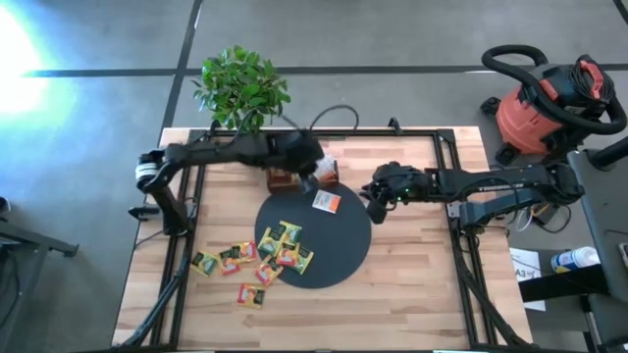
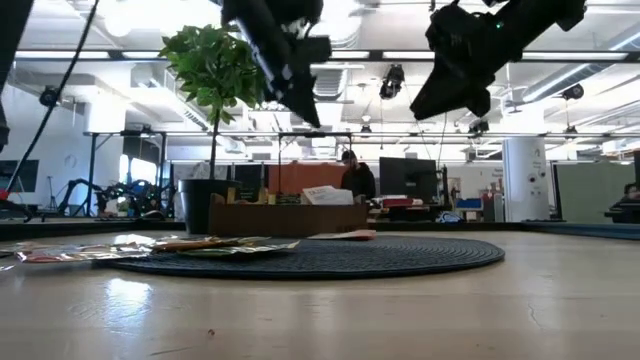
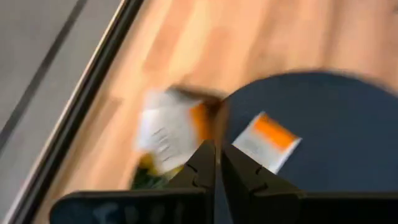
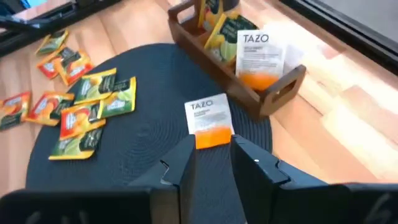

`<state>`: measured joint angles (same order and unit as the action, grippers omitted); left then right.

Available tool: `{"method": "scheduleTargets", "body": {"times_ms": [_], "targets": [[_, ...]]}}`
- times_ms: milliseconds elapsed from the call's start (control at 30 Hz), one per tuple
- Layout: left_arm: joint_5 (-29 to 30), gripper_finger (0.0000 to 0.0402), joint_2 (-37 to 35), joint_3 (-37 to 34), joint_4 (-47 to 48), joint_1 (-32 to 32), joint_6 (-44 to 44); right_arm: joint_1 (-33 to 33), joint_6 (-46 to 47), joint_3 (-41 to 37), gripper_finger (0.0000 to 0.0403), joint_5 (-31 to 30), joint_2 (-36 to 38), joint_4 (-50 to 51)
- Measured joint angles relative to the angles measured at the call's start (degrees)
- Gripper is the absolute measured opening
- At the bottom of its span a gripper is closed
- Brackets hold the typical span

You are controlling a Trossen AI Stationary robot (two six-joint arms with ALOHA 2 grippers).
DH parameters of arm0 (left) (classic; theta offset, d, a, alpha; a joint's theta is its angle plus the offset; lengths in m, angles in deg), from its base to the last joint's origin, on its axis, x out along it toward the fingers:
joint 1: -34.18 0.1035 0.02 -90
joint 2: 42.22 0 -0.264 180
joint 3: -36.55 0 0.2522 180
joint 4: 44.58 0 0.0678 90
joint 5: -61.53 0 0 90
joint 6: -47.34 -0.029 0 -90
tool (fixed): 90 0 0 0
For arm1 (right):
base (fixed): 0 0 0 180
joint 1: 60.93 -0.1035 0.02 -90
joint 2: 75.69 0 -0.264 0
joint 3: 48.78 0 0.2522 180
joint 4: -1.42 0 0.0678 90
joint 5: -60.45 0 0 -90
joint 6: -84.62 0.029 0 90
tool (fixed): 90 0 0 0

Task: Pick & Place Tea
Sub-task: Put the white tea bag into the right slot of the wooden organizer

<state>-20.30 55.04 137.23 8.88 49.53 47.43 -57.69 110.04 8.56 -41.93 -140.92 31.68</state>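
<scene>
A white-and-orange tea sachet (image 4: 209,122) lies flat on the black mat (image 4: 155,137), just ahead of the right gripper (image 4: 210,163), its fingers parted; the left gripper (image 3: 217,163), pinched empty, hovers by the wooden tray (image 4: 273,93).

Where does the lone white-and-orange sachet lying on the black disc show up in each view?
High view: white-and-orange sachet at the black disc's far edge, before the wooden tray.
Low view: thin sliver on the disc.
Left wrist view: blurred, beyond the fingers.
Right wrist view: centre.
Shared landmark: the disc.
</scene>
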Motion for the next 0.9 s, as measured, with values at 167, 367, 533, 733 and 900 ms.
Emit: {"method": "scheduleTargets", "body": {"times_ms": [167,367,533,733,900], "targets": [[-10.1,0.0,3.6,2.8,4.7,4.1,6.9,0.1,4.7,-0.3,0.0093,3.6,-2.3,0.3],[-14.7,0.0,3.9,-7.3,-6.4,2.5,16.3,0.6,10.9,-3.3,0.0101,10.4,-12.1,-9.8],[-14.7,0.0,3.0,-18.5,-19.1,0.1,28.1,1.8,11.1,-3.0,0.0104,11.1,-22.4,-21.6],[-13.9,0.0,2.9,-27.4,-30.9,-1.1,36.1,3.8,10.5,-0.7,0.0095,11.3,-31.8,-26.4],[-11.5,0.0,2.9,-30.0,-31.6,-1.0,36.9,4.4,10.7,-0.1,0.0086,12.7,-36.4,-26.9]]}}
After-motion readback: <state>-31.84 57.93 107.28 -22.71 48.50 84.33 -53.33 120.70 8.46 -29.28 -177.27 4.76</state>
